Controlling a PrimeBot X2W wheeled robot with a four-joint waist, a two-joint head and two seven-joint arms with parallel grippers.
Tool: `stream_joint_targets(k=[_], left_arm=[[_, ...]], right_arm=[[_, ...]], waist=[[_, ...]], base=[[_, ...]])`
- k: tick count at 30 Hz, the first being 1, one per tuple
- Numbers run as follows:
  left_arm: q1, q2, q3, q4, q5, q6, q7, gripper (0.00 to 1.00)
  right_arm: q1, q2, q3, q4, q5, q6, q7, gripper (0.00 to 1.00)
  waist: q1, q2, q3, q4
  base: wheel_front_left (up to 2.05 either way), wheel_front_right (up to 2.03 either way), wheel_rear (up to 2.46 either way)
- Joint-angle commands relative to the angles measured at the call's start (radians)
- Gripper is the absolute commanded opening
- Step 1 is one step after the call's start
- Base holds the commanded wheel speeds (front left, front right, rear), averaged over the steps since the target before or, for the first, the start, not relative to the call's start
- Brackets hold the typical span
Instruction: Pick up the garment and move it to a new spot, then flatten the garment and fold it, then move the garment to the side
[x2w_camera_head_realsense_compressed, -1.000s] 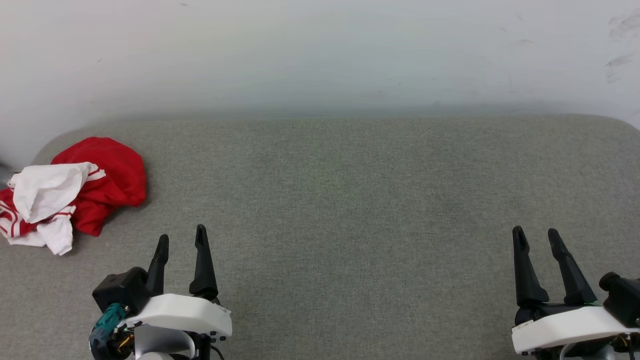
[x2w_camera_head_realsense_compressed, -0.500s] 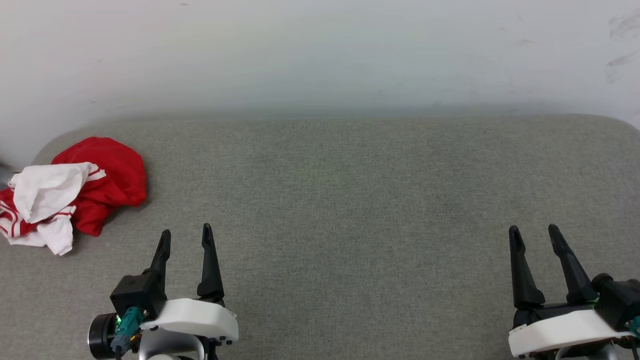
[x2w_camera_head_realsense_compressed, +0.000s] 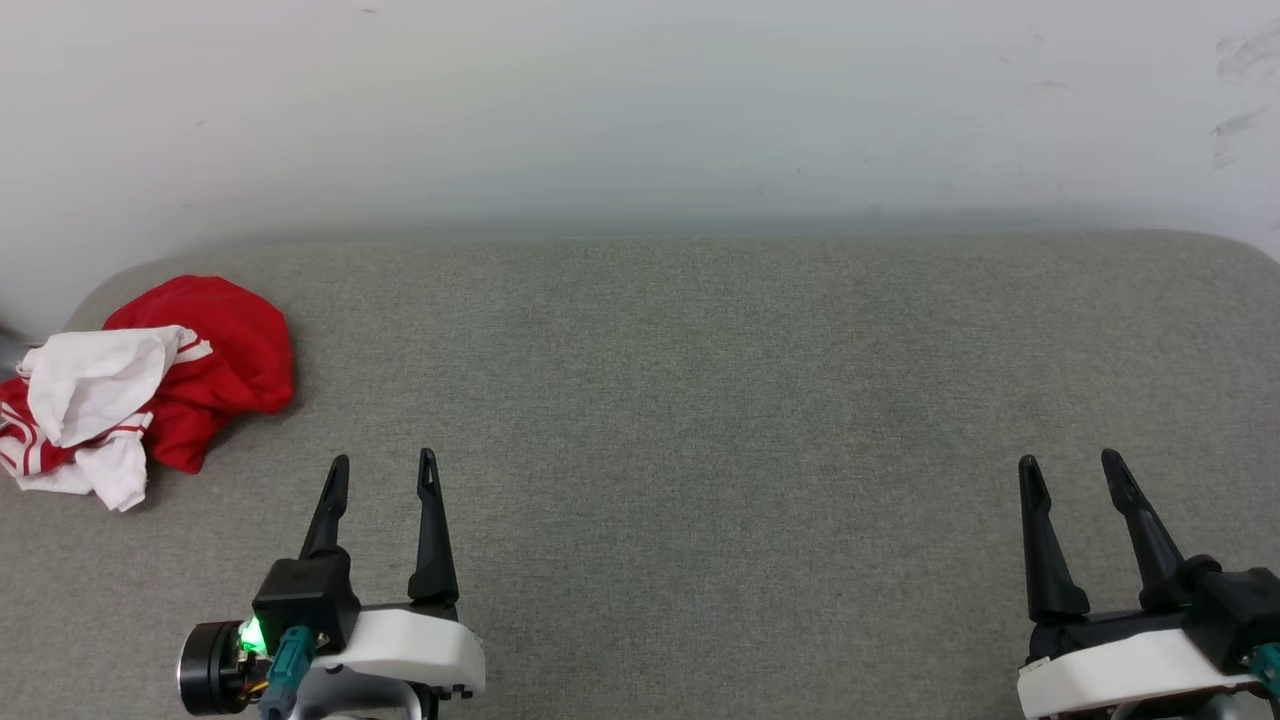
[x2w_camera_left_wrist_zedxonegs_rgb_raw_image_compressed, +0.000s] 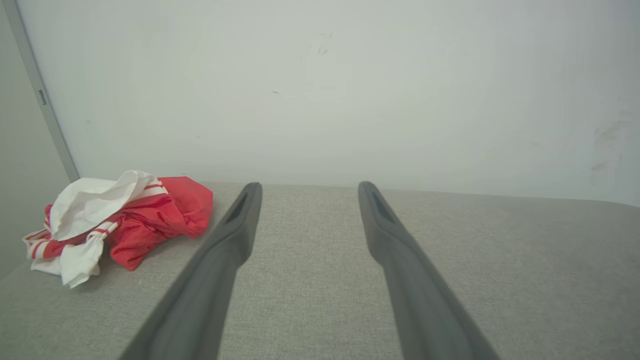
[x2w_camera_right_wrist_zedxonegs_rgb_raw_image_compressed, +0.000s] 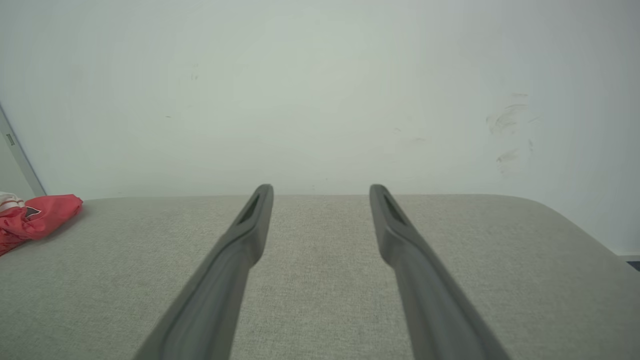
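Observation:
The garment (x2w_camera_head_realsense_compressed: 150, 385) lies crumpled in a red and white heap at the far left of the grey surface, with striped trim showing at its left edge. The left wrist view has the garment (x2w_camera_left_wrist_zedxonegs_rgb_raw_image_compressed: 120, 220) left of my fingers, and the right wrist view catches a red corner of the garment (x2w_camera_right_wrist_zedxonegs_rgb_raw_image_compressed: 35, 217) at its left edge. My left gripper (x2w_camera_head_realsense_compressed: 383, 464) hovers open and empty, right of and nearer than the heap, not touching it. Far across at the lower right, my right gripper (x2w_camera_head_realsense_compressed: 1070, 462) is open and empty too.
The grey fabric-covered surface (x2w_camera_head_realsense_compressed: 700, 400) has rounded far corners and ends against a pale wall (x2w_camera_head_realsense_compressed: 640, 110). A grey vertical strip (x2w_camera_left_wrist_zedxonegs_rgb_raw_image_compressed: 42, 100) runs up the wall behind the garment. Bare surface stretches between the two grippers.
The left gripper has shifted slightly to the right and its wrist has rolled, bringing a green-lit camera into view. The right gripper has barely moved. The garment lies as before.

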Motion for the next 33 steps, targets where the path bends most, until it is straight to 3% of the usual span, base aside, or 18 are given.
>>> stream_joint_targets(k=[1,19,33], left_arm=[[0.009,0.002,-0.001,-0.004,0.020,0.006,-0.008,1.00],[0.022,-0.017,0.012,-0.007,0.148,-0.012,-0.041,1.00],[0.025,-0.028,0.033,0.015,0.142,-0.032,-0.040,1.00]], right_arm=[[0.007,0.000,0.000,-0.011,-0.017,0.000,-0.006,1.00],[0.025,0.000,-0.015,-0.009,-0.011,0.000,-0.039,1.00],[0.020,0.001,-0.025,0.022,0.040,0.000,-0.038,1.00]], waist=[[0.0000,0.0000,0.000,0.000],[0.0000,0.0000,0.005,0.003],[0.0000,0.0000,0.007,0.003]], base=[[0.00,0.00,0.00],[0.00,0.00,0.00],[0.00,0.00,0.00]])
